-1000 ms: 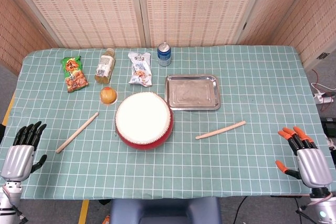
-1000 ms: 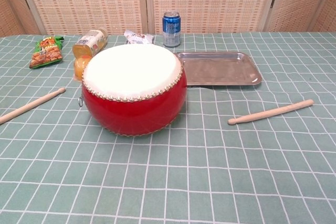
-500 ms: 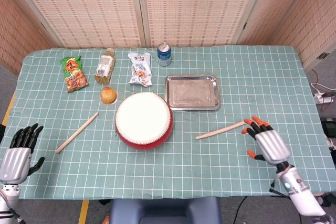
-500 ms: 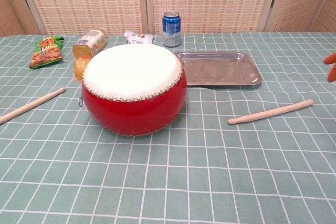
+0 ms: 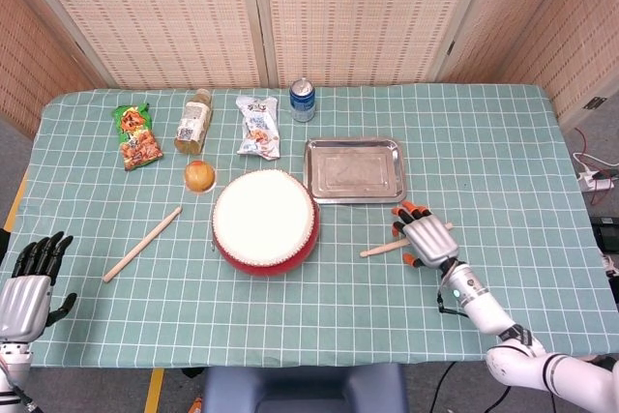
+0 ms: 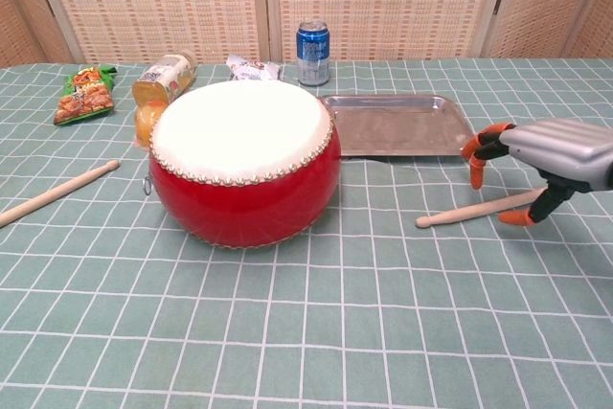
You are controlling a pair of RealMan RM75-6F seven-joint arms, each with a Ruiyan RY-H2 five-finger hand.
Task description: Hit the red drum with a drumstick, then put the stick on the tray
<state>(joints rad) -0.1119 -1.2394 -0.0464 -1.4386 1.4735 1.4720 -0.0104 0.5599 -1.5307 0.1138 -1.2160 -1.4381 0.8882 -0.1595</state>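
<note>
The right hand [image 5: 427, 238] is held low over the right-side drumstick [image 5: 383, 248], above its outer end. In the chest view the hand [image 6: 546, 162] is seen with orange-tipped fingers [image 6: 476, 171] curved downward on the far side of the stick [image 6: 469, 210] and the thumb reaching down on the near side. The stick lies flat on the green checked tablecloth [image 5: 290, 316] and is not lifted. The fingers are apart and nothing is gripped; whether any fingertip touches the stick cannot be told.

The stick's free end points toward the red drum [image 5: 265, 221], which stands near the table's middle, white skin up. The metal tray [image 5: 354, 169] lies just behind and to the right of the drum, near the hand's fingertips on the far side.

The left hand [image 5: 27, 282] is seen at the near left table edge, fingers spread, holding nothing. A second drumstick [image 5: 142, 244] lies between it and the drum, well apart from that hand.

Along the far side are noted a snack packet [image 5: 134, 136], a bottle [image 5: 193, 121] on its side, a white packet [image 5: 258, 127], a blue can [image 5: 303, 100] and an orange fruit [image 5: 199, 175].
</note>
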